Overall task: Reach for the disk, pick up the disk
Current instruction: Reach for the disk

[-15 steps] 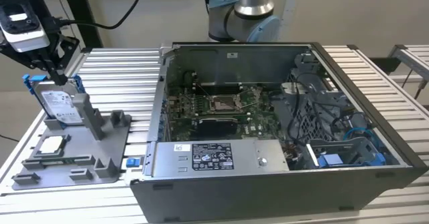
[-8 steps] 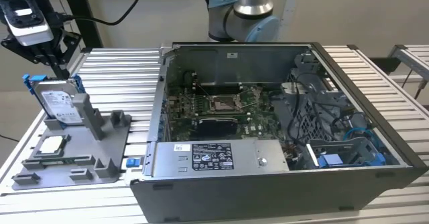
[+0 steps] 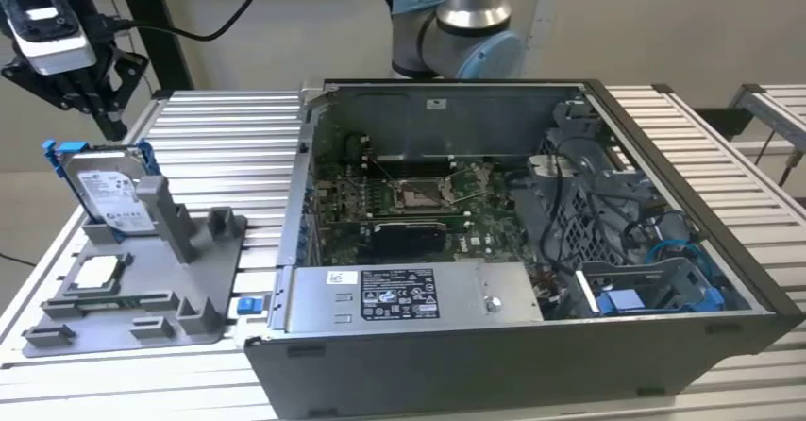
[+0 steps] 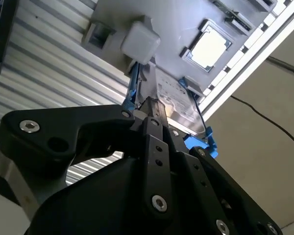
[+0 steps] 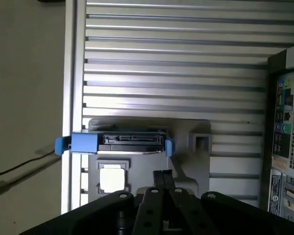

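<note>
Exterior view: claw (image 3: 109,124) over the disk (image 3: 108,190)
Claw's pressed together, empty. Disk stands upright in a grey holder (image 3: 202,270) at the surface's (image 3: 240,138) edge, so top's grabbable.

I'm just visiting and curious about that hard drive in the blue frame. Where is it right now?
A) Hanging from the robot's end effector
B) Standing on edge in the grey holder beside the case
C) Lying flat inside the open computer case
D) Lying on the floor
B: the disk stands upright in the grey holder, on the exterior view's left of the open computer case, with the end effector above it.
</note>
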Controlling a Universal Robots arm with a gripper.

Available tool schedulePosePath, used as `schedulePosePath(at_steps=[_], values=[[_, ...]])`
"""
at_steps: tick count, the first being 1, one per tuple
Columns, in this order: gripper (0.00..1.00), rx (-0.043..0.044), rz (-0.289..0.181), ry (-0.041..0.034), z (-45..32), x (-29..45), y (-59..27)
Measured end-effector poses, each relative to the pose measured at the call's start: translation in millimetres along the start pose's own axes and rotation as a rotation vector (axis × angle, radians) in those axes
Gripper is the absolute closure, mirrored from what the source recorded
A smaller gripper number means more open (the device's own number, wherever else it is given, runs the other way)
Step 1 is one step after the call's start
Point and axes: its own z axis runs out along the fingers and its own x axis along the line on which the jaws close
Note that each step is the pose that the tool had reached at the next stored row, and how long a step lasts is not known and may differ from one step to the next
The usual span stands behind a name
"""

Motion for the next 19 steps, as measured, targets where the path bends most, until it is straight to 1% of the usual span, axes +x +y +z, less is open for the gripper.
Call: schedulePosePath(at_steps=[7,11,19], values=[[1.00,0.0000,0.000,-0.0001,0.6,16.3,8.7],[1.00,0.0000,0.000,-0.0001,0.9,26.8,13.1],[1.00,0.0000,-0.001,-0.0001,1.9,51.3,22.7]])
